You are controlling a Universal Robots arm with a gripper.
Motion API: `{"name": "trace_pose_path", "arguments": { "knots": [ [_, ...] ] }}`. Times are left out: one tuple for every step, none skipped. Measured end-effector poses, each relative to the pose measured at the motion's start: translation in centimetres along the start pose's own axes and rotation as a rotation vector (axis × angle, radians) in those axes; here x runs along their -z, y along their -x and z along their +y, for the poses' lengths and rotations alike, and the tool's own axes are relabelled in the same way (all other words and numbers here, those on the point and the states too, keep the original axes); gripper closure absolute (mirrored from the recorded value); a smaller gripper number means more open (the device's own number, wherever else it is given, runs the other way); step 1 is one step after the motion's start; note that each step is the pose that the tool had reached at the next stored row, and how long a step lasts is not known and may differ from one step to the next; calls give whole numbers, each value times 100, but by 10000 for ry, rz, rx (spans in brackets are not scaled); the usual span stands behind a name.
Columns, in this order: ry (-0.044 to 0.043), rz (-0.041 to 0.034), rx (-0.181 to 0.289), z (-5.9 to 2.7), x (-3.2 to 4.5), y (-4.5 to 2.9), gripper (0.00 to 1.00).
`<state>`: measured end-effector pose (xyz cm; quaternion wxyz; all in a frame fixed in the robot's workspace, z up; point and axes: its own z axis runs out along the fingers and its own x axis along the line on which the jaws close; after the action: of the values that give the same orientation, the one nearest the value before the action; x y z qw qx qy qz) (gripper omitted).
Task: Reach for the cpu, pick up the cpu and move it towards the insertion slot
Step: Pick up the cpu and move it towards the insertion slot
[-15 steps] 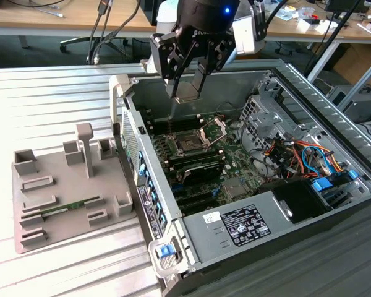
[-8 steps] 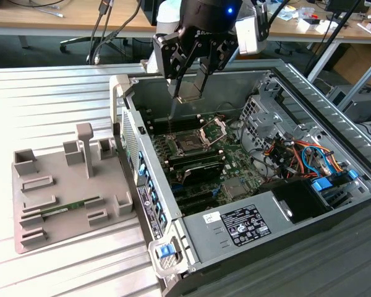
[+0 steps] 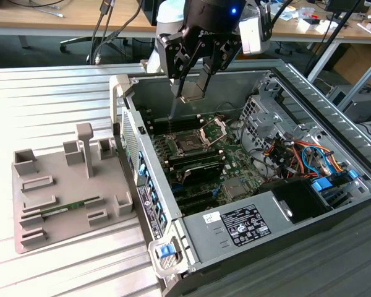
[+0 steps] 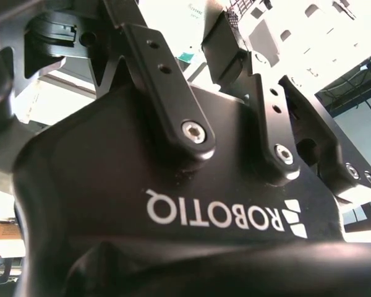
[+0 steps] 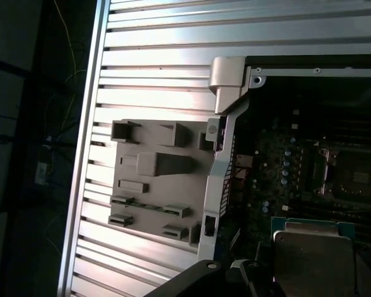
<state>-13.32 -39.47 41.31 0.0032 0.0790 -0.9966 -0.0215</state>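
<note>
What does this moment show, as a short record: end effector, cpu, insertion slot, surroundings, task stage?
end effector: above the open computer case, appears shut on the cpu
cpu: silvery square chip, held clear of the board in the first wrist view
insertion slot: dark socket, metal frame swung open, no chip seen in it
grey fixture tray: beside the case on the exterior view's left, with a green memory stick in it
task stage: cpu in the air, not yet in the slot

gripper casing (image 4: 111, 185): white brand lettering | power supply label (image 3: 247, 228): print too small to read
</note>
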Motion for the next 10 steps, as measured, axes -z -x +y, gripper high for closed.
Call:
{"name": "trace_pose_path", "arguments": {
  "knots": [
    [-1,1,0,-1,1,7,45],
    [0,0,0,-2,0,14,45],
    [0,0,0,-3,0,19,45],
    [0,0,0,-4,0,26,45],
    [-1,1,0,-5,1,33,45],
    [0,1,0,-6,1,37,45],
    [0,0,0,-7,1,42,45],
    [0,0,0,-7,1,47,45],
    [0,0,0,-8,1,52,45],
    [0,1,1,-9,1,57,45]
  ]
}}
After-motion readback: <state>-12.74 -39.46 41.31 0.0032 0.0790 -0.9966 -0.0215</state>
